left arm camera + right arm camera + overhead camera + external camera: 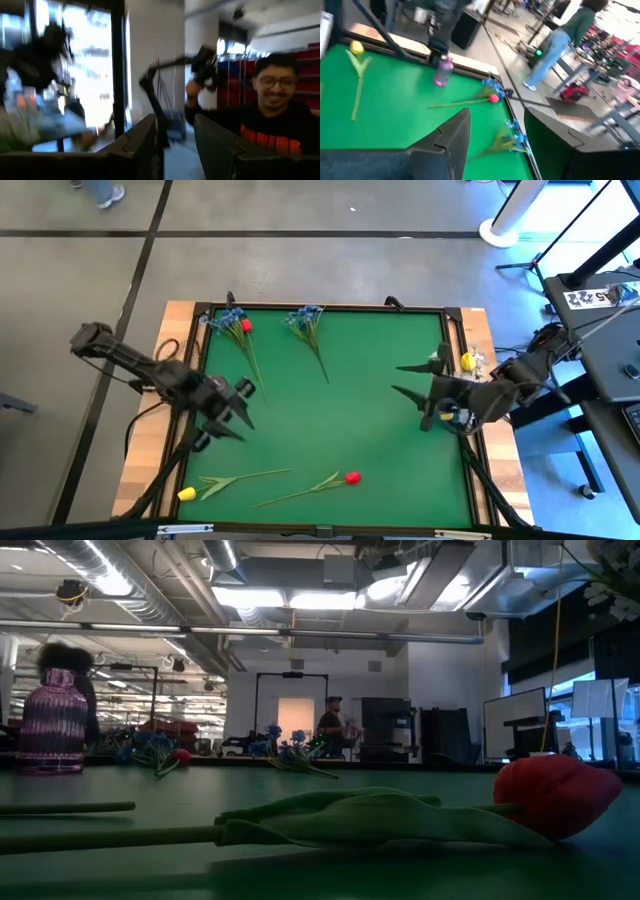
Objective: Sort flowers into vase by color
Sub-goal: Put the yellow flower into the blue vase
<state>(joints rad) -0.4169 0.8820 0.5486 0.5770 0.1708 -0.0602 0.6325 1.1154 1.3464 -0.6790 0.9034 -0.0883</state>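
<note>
A: Two dark grippers, left (237,412) and right (419,393), hung spread wide, holding nothing, above the green felt table (370,430).
B: Flowers?
A: Blue sprigs (305,322) at the far edge; red tulip (351,478) and yellow tulip (187,493) near.

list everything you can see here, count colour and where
artificial blue-blossom sprigs: two, blue, far edge of the green mat
red tulip-like buds: two, one near edge, one by the far-left sprig
yellow tulip-like buds: two, one near-left corner, one at the right edge
striped purple vase: one, far left in the low view
people in dark tops: at least two, beyond the table
left end effector: open, above the mat's left side
right end effector: open, above the mat's right side
</note>
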